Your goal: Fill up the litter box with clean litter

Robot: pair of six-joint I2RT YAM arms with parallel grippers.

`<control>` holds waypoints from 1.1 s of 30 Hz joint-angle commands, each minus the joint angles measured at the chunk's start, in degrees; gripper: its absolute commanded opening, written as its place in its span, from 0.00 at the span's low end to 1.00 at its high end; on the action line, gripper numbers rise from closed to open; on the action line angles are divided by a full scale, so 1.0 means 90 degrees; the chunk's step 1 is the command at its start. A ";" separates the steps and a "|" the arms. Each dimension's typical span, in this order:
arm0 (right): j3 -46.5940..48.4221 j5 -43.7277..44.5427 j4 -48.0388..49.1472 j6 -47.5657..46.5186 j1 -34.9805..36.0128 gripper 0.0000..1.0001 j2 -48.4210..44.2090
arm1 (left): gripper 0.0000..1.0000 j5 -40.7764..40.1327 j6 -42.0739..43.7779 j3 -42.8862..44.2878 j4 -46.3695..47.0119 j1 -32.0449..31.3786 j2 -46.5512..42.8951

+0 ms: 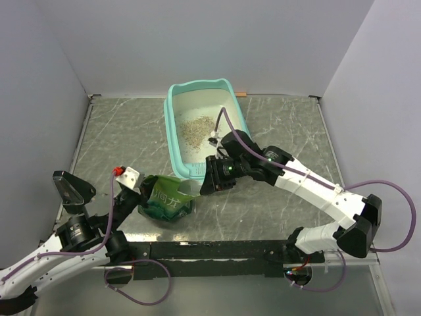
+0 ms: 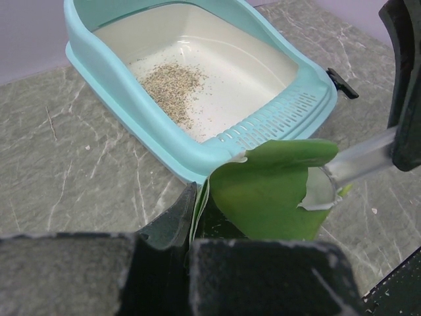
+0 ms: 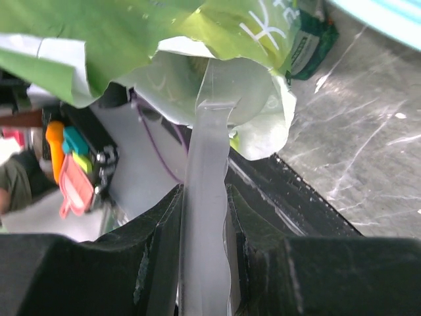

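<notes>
Left gripper (image 1: 141,191): at 9 o'clock of the bag, fingers closed on its torn upper edge.
Green litter bag (image 1: 168,201): it stands on the grey marbled table (image 1: 118,138), mouth open toward 3 o'clock.
Right gripper (image 3: 204,204): fingers pressed on the scoop handle.
Clear plastic scoop (image 3: 209,131): its front end is inside the bag mouth.
Litter box (image 1: 172,131): at 1 o'clock of the bag, just beside it.
Clean litter (image 1: 196,128): a thin patch on the box floor, near the middle.
</notes>
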 commanded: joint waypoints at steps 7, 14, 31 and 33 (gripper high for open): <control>-0.0219 0.1491 0.0337 0.0648 -0.0052 0.09 -0.0457 | 0.01 -0.0112 -0.0102 0.0245 0.0458 0.0011 -0.0145; -0.0317 0.1618 0.0405 0.0745 -0.0052 0.15 -0.0457 | 0.01 -0.0102 -0.0102 0.0255 0.0448 0.0001 -0.0164; -0.0736 0.2028 0.0756 0.1302 -0.0062 0.36 -0.0633 | 0.01 -0.0112 -0.0112 0.0255 0.0448 0.0011 -0.0194; -0.0814 0.2106 0.0776 0.1361 -0.0071 0.36 -0.0652 | 0.01 -0.0112 -0.0112 0.0255 0.0448 0.0011 -0.0204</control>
